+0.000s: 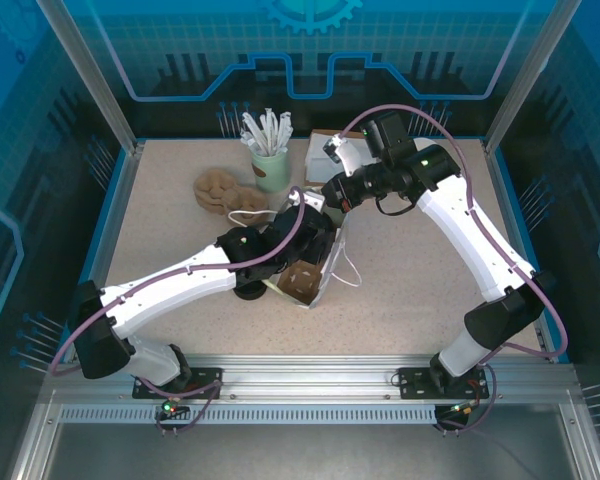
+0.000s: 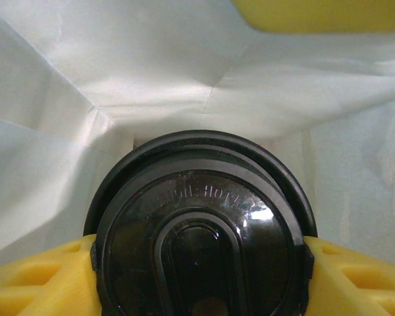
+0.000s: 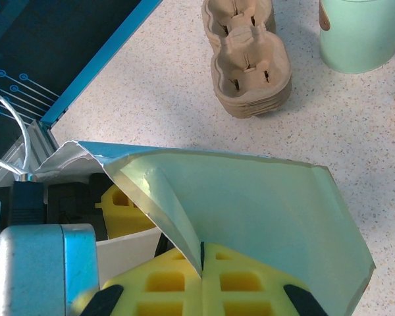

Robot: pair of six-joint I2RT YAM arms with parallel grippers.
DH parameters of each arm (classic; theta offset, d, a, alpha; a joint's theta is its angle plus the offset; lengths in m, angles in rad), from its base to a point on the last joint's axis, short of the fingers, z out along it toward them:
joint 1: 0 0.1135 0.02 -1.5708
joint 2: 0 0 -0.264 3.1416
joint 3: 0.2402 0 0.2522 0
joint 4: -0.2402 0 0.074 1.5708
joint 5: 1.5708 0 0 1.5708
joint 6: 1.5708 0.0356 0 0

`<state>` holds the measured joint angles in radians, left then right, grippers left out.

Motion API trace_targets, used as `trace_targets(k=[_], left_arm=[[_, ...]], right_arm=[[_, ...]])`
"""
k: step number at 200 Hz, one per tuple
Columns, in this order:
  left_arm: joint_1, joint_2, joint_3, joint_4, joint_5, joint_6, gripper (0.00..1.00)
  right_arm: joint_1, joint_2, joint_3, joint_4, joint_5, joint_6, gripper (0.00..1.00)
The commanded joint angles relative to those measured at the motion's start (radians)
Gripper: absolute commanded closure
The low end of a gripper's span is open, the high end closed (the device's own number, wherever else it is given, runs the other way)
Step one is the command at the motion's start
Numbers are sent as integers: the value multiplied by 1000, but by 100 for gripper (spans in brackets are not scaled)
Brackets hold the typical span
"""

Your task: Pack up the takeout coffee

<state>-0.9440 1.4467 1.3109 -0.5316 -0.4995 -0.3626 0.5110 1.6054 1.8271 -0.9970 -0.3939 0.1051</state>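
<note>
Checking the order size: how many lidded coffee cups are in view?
1. The lidded coffee cup is inside the paper bag, gripped by the left end effector. Others may be hidden behind the bag.

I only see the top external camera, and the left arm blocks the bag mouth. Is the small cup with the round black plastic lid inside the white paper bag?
Observer: Yes. On the left wrist camera, the small cup with a round black plastic lid is gripped between the left gripper's yellow fingers, with the white paper bag around it.
Operator: Is the right gripper holding the bag?
Observer: Yes. On its wrist camera, its jaws are shut on the bag's edge.
</note>
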Motion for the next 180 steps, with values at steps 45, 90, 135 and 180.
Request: trace_targets(k=[45,90,135,180], left_arm=[[-3,12,-39,23,-16,27,33],[5,8,-56,42,-7,37,33],[10,11,-75,60,9,51,33],[11,-13,-112,70,16,54,33]], right_arm=[[4,-13,20,17,-24,10,100],[4,-9,24,17,-18,20,100],[5,12,54,18,-7,27,100],[4,29,81,5,8,37,100]])
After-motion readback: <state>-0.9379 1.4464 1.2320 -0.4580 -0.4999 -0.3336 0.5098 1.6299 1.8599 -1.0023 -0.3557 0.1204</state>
